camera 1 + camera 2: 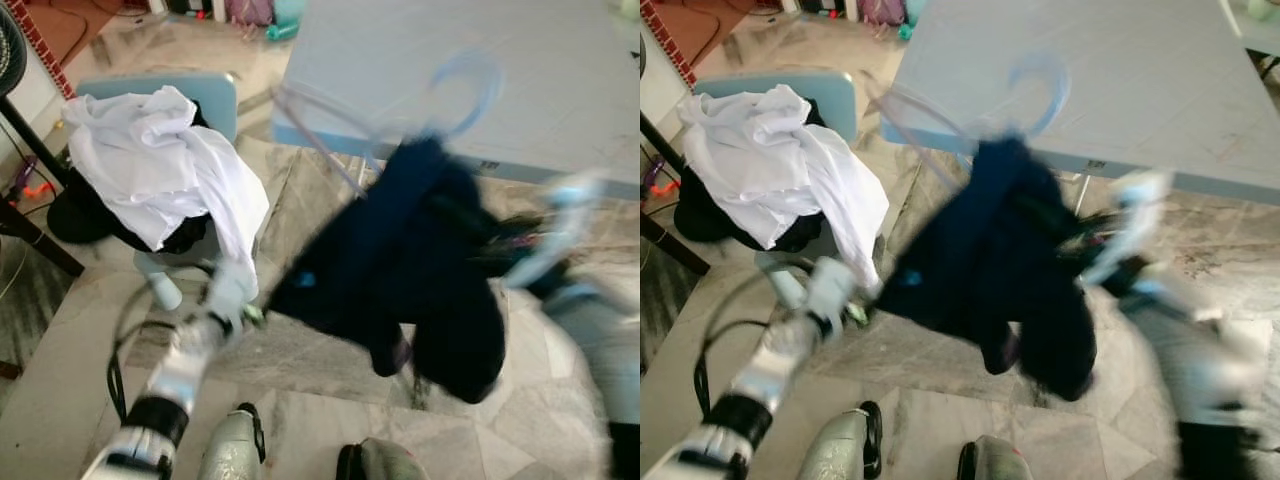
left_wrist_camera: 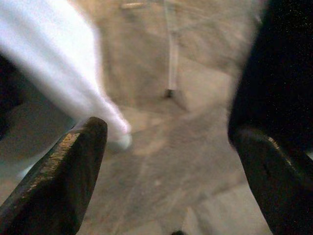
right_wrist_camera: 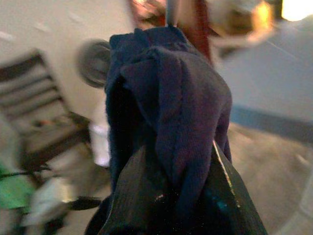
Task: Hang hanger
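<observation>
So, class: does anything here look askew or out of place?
Yes. The dark garment sits bunched on the pale hanger, not spread out, pinched by the right gripper. White clothes lie heaped over the chair. The left gripper is open beside the garment.

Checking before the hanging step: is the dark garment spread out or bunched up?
Bunched: the dark garment hangs in a crumpled clump off the hanger, pinched in the right gripper.

Bare floor (image 1: pixel 320 400) lies open between the draped chair (image 1: pixel 215 100) and table (image 1: pixel 480 90).
</observation>
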Robot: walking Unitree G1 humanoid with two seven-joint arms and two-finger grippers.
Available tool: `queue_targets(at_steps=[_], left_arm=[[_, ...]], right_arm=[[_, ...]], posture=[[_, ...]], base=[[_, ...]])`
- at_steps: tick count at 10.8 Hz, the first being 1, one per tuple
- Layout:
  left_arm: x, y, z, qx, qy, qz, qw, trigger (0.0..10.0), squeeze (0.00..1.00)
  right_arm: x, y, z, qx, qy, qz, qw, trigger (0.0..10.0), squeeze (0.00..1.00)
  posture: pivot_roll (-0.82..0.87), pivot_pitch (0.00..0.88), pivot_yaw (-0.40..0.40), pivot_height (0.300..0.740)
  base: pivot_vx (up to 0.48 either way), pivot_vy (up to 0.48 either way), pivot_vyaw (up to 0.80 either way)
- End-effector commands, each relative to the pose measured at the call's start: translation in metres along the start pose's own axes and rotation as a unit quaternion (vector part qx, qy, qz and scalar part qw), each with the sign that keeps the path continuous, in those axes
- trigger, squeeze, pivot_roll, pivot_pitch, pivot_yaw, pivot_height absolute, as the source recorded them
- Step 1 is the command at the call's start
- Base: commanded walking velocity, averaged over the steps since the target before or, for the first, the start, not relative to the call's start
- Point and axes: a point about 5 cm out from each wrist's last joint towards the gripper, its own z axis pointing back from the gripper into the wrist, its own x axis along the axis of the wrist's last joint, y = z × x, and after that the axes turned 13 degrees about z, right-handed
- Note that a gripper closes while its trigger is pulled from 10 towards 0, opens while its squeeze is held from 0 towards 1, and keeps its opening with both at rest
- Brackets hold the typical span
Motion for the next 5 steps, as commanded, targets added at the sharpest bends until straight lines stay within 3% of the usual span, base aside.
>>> queue_targets(at_steps=[1,2,3,5], left_arm=[[0.001,-0.014,0.002,-0.059,-0.006,-0.057,0.997,10.0,1.0],[0.0,-0.025,0.006,-0.112,-0.008,-0.11,0.988,10.0,1.0],[0.0,-0.038,0.011,-0.154,-0.025,-0.131,0.979,10.0,1.0],[0.009,-0.042,0.018,-0.179,-0.067,-0.13,0.973,10.0,1.0]], right_arm=[[-0.007,-0.001,-0.001,-0.044,0.011,0.04,0.998,10.0,0.0],[-0.029,0.002,-0.003,-0.081,0.076,0.04,0.993,10.0,0.0],[-0.046,0.01,-0.003,-0.07,0.118,0.085,0.987,10.0,0.0],[-0.062,0.008,0.003,-0.054,0.162,0.136,0.976,10.0,0.0]], posture=[[-0.03,0.166,-0.06,0.74],[-0.02,0.164,-0.062,0.74],[-0.01,0.161,-0.064,0.74],[-0.01,0.158,-0.067,0.74]], base=[[0.0,0.0,0.0],[0.0,0.0,0.0],[0.0,0.0,0.0],[0.0,0.0,0.0]])
